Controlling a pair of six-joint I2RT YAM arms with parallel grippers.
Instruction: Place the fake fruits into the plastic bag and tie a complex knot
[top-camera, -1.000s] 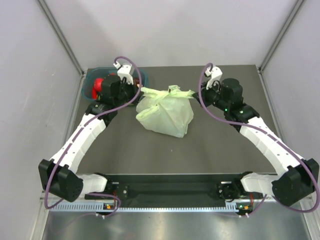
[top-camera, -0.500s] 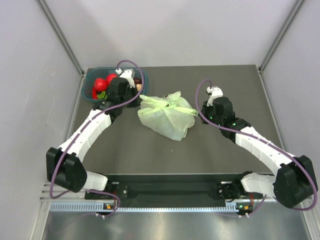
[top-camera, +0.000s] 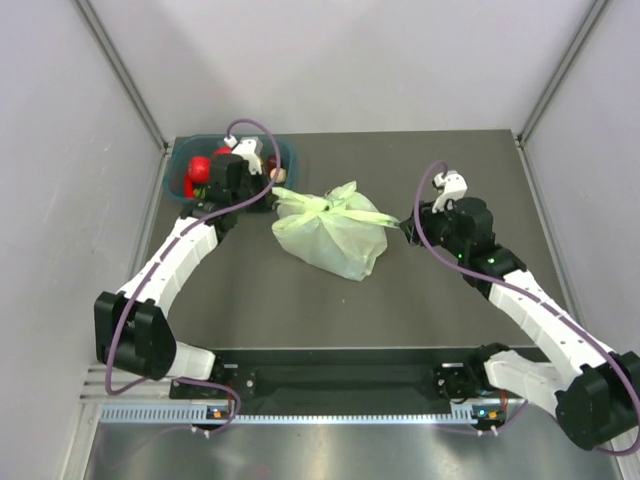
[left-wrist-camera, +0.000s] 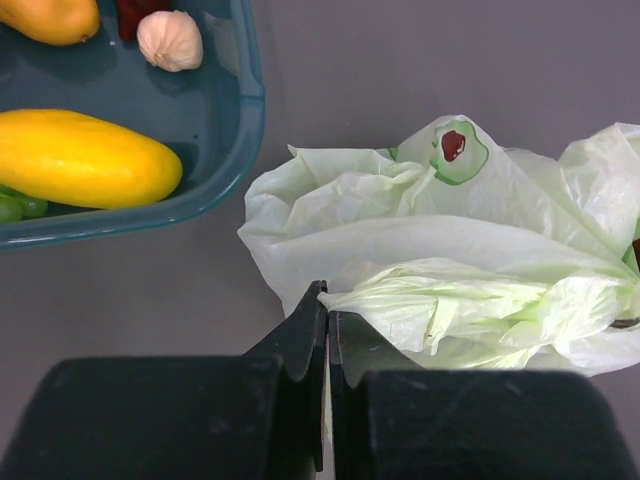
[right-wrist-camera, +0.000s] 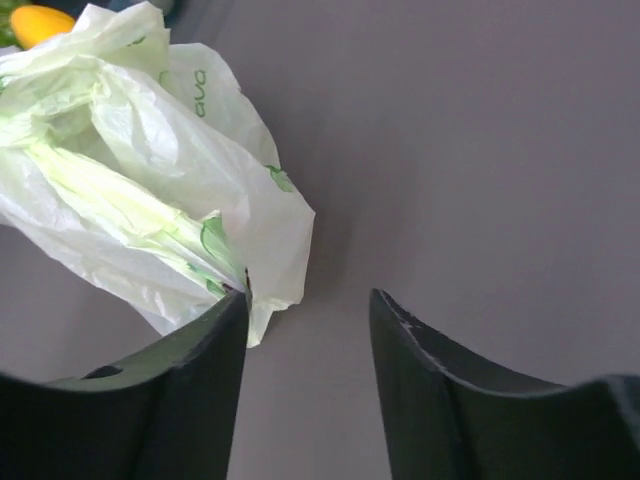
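Since half a second ago the right arm has swung outward to the right and drawn a bag strip out with it, while the left arm has shifted a little to the left. Nearest, the right gripper (right-wrist-camera: 305, 305) stands with its dark curved jaws apart and bare table between them; the frayed tip of the strip just touches the inner face of one finger, unpinched. The left gripper (left-wrist-camera: 326, 300) has its black jaws pressed flat together on a bunched, crinkled fold of the bag (top-camera: 335, 238) at the bag's left side. The bag is thin, translucent, pale green film with small green printed marks, gathered into a soft lump just left of the middle of the matte grey table (top-camera: 450, 170). Its handle strips cross on top in a small bunched knot (top-camera: 326, 207), with one strip reaching right toward the right gripper. Bare table lies in front of the bag and to its right as far as the table edge; on its left the space is narrow. Farther off, in the far left corner and just beside the bag, sits a teal tub (left-wrist-camera: 247, 110) with smooth rounded walls. It holds a glossy yellow mango (left-wrist-camera: 85, 158) and red fruits (top-camera: 200, 167).
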